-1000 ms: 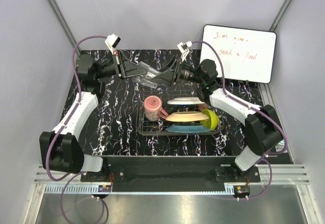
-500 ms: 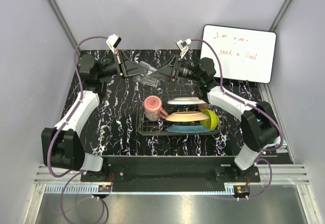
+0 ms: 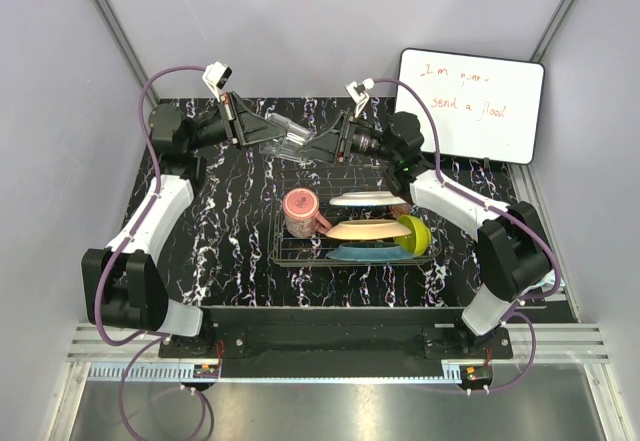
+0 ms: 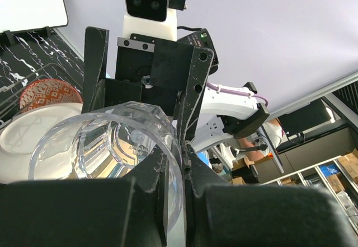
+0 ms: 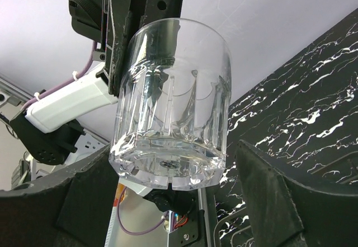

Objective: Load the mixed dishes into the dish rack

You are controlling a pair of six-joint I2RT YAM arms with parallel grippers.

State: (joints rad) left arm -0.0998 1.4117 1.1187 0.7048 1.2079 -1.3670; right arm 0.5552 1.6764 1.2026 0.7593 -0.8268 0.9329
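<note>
The clear glass hangs in the air between the two grippers, behind the dish rack. My left gripper is shut on its rim wall, one finger inside and one outside, as the left wrist view shows on the glass. My right gripper is open; in the right wrist view its fingers stand either side of the glass base without touching it. The rack holds the pink mug, white plate, peach plate, teal plate and lime-green bowl. The red-white patterned bowl shows in the left wrist view.
A white whiteboard with red writing leans at the back right. The black marbled table lies under the rack. Grey walls close in the back and both sides.
My left gripper has stayed nearly in place with the glass. The glass is still between the fingers of my right gripper, which has stayed nearly in place.
</note>
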